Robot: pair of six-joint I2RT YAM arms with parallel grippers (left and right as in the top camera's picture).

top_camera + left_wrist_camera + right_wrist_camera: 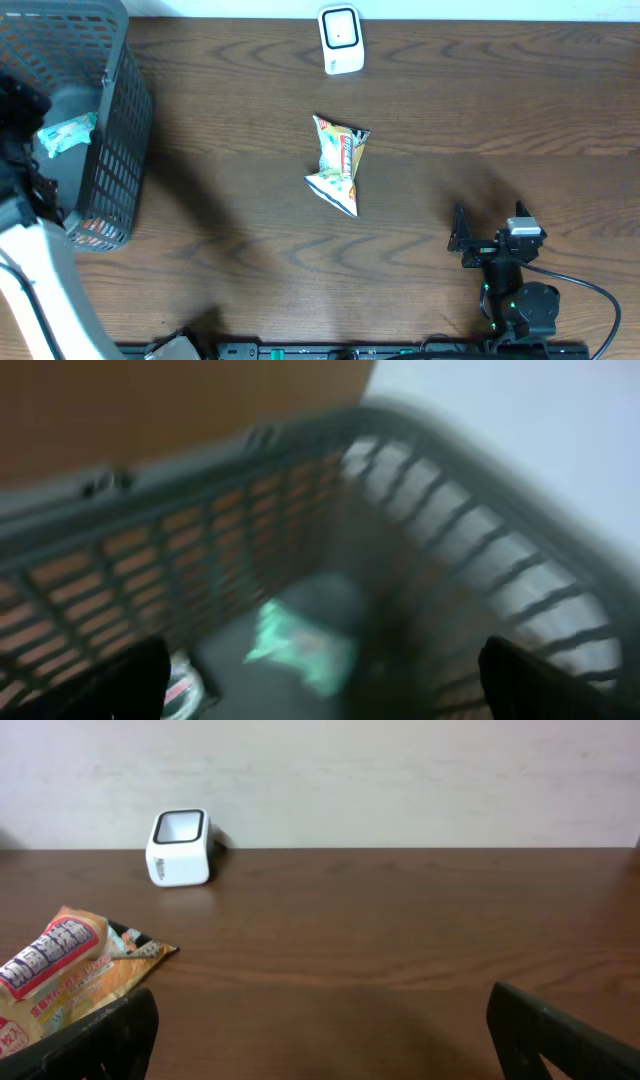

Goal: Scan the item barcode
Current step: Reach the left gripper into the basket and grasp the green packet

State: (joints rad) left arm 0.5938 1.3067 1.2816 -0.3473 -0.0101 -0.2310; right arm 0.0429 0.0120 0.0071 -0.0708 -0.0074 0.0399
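A crumpled orange and white snack packet [340, 163] lies in the middle of the table; it also shows at the left edge of the right wrist view [60, 975]. The white scanner [341, 40] stands at the far edge [180, 847]. My left gripper [25, 110] hangs open over the grey basket [125, 150], with a teal packet [300, 645] lying loose on the basket floor below it [68, 133]. The left wrist view is blurred; its gripper [320, 688] holds nothing. My right gripper [487, 228] hovers open near the front right [325, 1040], empty.
Another red and white packet [185, 685] lies in the basket corner. The basket's mesh walls [200, 550] are below the left gripper. Bare brown table [400, 950] stretches between the right gripper and the scanner.
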